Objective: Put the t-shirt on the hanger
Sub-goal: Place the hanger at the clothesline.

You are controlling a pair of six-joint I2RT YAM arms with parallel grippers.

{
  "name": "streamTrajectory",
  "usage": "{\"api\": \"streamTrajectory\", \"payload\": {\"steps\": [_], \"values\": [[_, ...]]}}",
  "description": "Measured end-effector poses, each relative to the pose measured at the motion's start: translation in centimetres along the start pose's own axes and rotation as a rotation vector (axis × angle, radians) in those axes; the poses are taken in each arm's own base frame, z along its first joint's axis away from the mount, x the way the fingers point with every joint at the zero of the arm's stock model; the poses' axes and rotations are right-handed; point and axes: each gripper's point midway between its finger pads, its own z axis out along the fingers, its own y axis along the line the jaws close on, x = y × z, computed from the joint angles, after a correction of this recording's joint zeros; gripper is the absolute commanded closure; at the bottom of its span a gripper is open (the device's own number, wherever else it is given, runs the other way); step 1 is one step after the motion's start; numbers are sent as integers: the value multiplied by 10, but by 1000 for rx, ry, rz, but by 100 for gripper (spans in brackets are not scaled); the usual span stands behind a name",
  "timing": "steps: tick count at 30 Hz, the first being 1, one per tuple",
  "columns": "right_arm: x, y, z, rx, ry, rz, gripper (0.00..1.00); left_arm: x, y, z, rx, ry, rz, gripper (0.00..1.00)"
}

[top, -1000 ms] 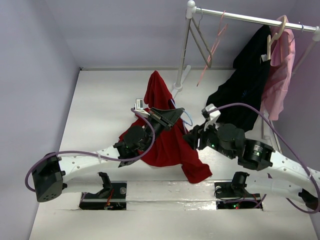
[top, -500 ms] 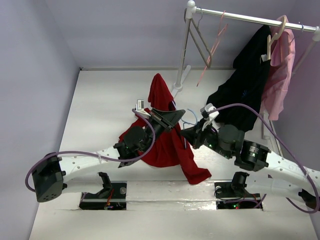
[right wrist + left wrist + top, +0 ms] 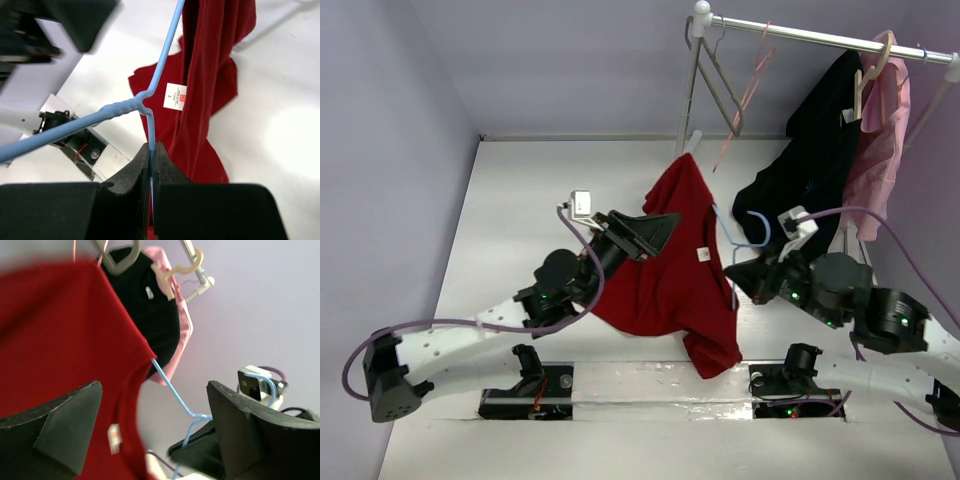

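The red t-shirt (image 3: pixel 670 265) hangs on the light-blue hanger (image 3: pixel 748 228), with its lower end trailing on the white table. My right gripper (image 3: pixel 733 271) is shut on the hanger's wire just under the twisted neck (image 3: pixel 151 150), and the t-shirt (image 3: pixel 210 75) with its white label hangs beyond it. My left gripper (image 3: pixel 658 236) stands open just left of the shirt's collar. In the left wrist view its fingers (image 3: pixel 65 425) are wide apart; the t-shirt (image 3: pixel 60 330) and the hanger wire (image 3: pixel 172 390) show between them, untouched.
A clothes rail (image 3: pixel 800 35) on a white post (image 3: pixel 688 90) stands at the back right. It carries a grey hanger (image 3: pixel 722 85), a thin pink hanger (image 3: pixel 745 95), a black garment (image 3: pixel 810 170) and a pink garment (image 3: pixel 885 140).
My left gripper opened, let go and drew back left. My right gripper shut on the hanger and carried it right, and the t-shirt swung over and spread out beneath it.
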Motion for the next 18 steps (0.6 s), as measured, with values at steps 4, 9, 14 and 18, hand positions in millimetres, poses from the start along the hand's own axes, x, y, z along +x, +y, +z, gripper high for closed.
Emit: {"api": "streamTrajectory", "payload": {"steps": [4,9,14,18], "values": [[-1,-21,-26,86,16,49,100,-30,-11,-15,-7,-45,126,4],[19,-45,-33,215,101,57,100,-49,4,-32,-77,-76,246,1],[38,-62,-27,341,184,29,100,-50,29,-46,-141,-79,333,1],[39,-67,-22,393,199,17,100,-46,43,-48,-172,-67,392,1]]}}
